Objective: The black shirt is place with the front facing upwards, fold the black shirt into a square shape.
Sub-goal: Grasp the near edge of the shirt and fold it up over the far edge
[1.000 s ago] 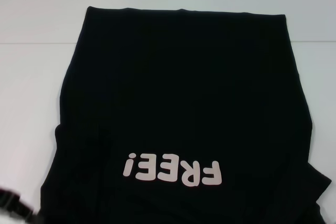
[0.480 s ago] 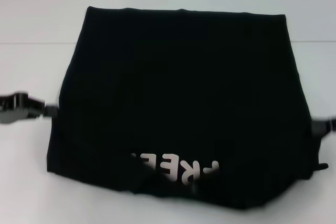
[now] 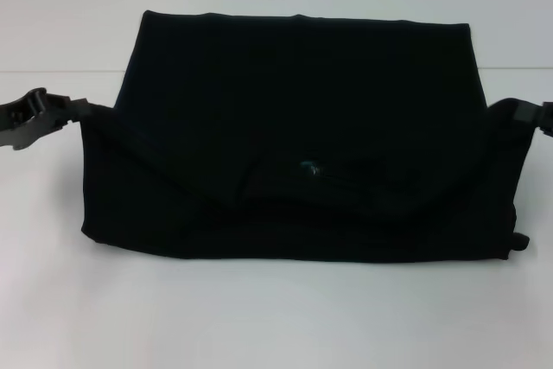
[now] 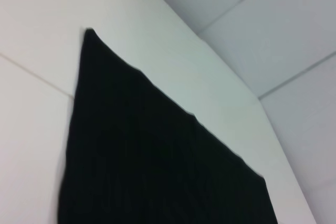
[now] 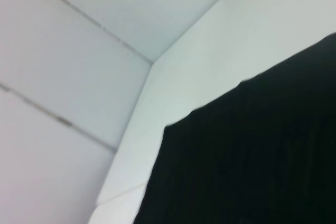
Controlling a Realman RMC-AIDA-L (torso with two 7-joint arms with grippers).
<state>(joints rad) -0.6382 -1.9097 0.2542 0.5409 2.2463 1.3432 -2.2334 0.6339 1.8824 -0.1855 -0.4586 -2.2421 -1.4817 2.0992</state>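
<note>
shirts: 1 black shirt (image 3: 294, 127) | tools: 2, left tool (image 3: 82, 111), right tool (image 3: 510, 114) gripping

White table (image 3: 276, 317); black shirt (image 3: 294, 144) atop

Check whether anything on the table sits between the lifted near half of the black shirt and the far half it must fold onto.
Nothing visible does. The black shirt lies alone on the white table; left gripper and right gripper are at its side edges.
</note>
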